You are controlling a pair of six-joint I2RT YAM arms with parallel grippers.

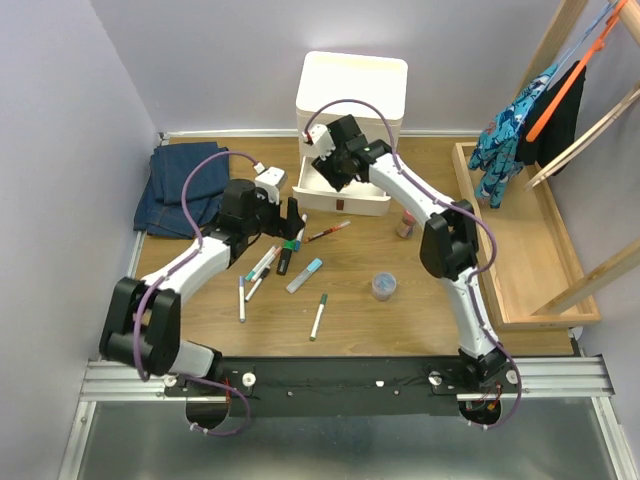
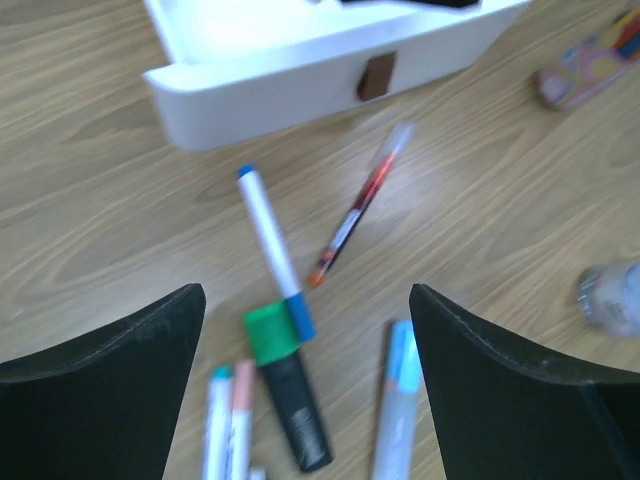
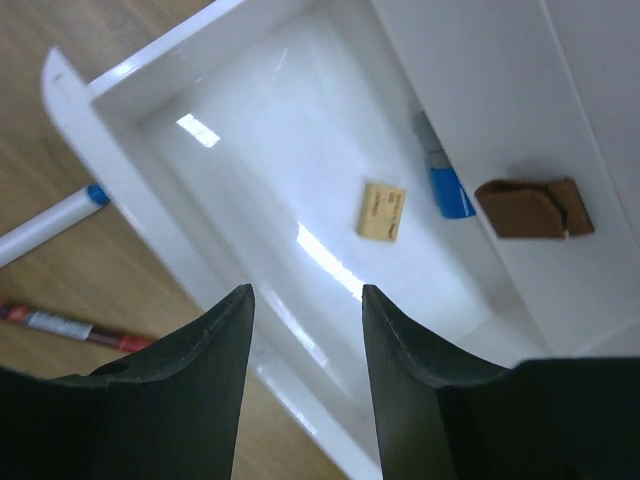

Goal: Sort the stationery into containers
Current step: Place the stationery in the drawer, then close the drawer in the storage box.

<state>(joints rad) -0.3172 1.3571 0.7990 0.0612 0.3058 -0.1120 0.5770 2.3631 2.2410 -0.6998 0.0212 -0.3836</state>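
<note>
The tan eraser block (image 3: 382,211) lies flat on the floor of the pulled-out drawer (image 3: 120,160), at the centre of the right wrist view, its longer side close to upright in the frame. Just right of it, a blue-capped marker (image 3: 443,178) lies at the drawer's back, running from upper left to lower right with its cap lowest. Above them the right gripper (image 3: 306,295) hangs with its fingers apart and nothing between them. On the table (image 1: 420,320) in front of the drawer, the left wrist view shows a white marker (image 2: 272,245) with blue ends, steep from upper left to lower right. A red pen (image 2: 355,215) beside it slants the other way. A green-capped black highlighter (image 2: 285,385) sits at the bottom centre, cap uppermost. The left gripper (image 2: 305,300) hovers over these, spread wide and holding nothing. In the top view a clear round jar (image 1: 384,287) stands right of centre. Folded jeans (image 1: 175,190) lie at the left, and a wooden tray (image 1: 520,250) at the right.
</note>
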